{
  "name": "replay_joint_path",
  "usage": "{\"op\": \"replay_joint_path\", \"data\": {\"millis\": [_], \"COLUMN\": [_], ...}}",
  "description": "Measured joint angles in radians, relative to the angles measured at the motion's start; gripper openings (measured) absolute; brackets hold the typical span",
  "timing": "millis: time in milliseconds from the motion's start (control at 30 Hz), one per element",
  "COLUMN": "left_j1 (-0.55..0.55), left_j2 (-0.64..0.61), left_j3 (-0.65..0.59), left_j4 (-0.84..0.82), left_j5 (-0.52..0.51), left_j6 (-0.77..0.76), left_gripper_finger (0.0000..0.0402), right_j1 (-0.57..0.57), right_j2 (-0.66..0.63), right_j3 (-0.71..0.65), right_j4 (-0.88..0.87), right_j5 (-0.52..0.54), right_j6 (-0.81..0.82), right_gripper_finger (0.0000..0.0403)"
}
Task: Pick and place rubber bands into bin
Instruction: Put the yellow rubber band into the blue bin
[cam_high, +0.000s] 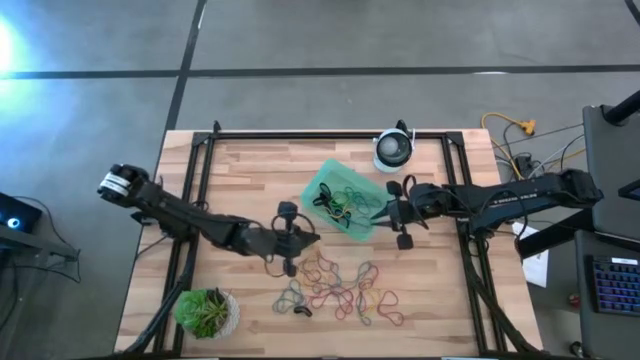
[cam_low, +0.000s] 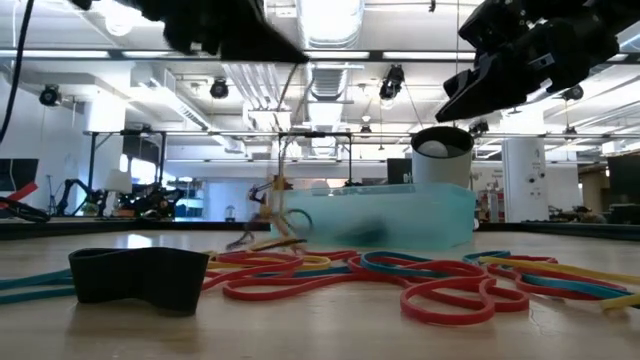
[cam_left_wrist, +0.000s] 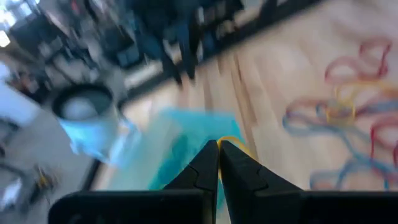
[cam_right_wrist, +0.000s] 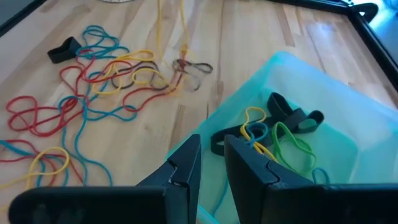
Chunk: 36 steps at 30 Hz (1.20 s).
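A yellow rubber band (cam_left_wrist: 231, 140) is pinched in the closed fingers of the left gripper (cam_high: 290, 240), lifted beside the bin (cam_high: 318, 183); carrying it over the bin and releasing is judged the next move. The right gripper (cam_right_wrist: 211, 155) hangs at the bin's rim, fingers slightly parted, empty. The high and right wrist views show bands already binned; loose rubber bands (cam_high: 345, 290) lie on the surface (cam_high: 250, 170).

Red, yellow and blue rubber bands (cam_right_wrist: 93, 81) by a mint-green bin (cam_right_wrist: 329, 99).
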Motion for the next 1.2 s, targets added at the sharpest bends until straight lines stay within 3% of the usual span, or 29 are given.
{"op": "replay_joint_path", "data": {"millis": [267,367,500,600,733,867,1200], "left_j1": [-0.05,-0.055,-0.042,-0.042,-0.044,-0.043,-0.045], "left_j2": [-0.015,-0.014,-0.003,-0.002,-0.002,-0.002,-0.002], "left_j3": [-0.002,-0.002,0.002,-0.013,-0.017,-0.018,-0.015], "left_j4": [0.231,0.263,0.107,0.078,0.079,0.08,0.081], "left_j5": [0.001,0.081,-0.005,-0.013,-0.007,-0.01,-0.002], "left_j6": [0.182,0.183,0.068,0.029,0.027,0.026,0.026], "left_gripper_finger": [0.0,0.0,0.0,0.0,0.0,0.0,0.0], "right_j1": [0.0,0.0,0.0,0.0,0.002,0.021,0.044], "right_j2": [-0.002,-0.002,-0.002,-0.002,0.022,0.1,0.409], "right_j3": [-0.003,-0.004,-0.005,-0.006,-0.026,-0.032,0.021], "right_j4": [-0.02,-0.02,-0.019,-0.01,0.099,0.226,0.457], "right_j5": [0.002,0.002,0.001,-0.003,-0.151,-0.308,-0.312], "right_j6": [0.006,0.012,0.013,0.037,0.075,0.022,-0.03], "right_gripper_finger": [0.0066,0.0066,0.0066,0.0066,0.0066,0.0066,0.0122]}}
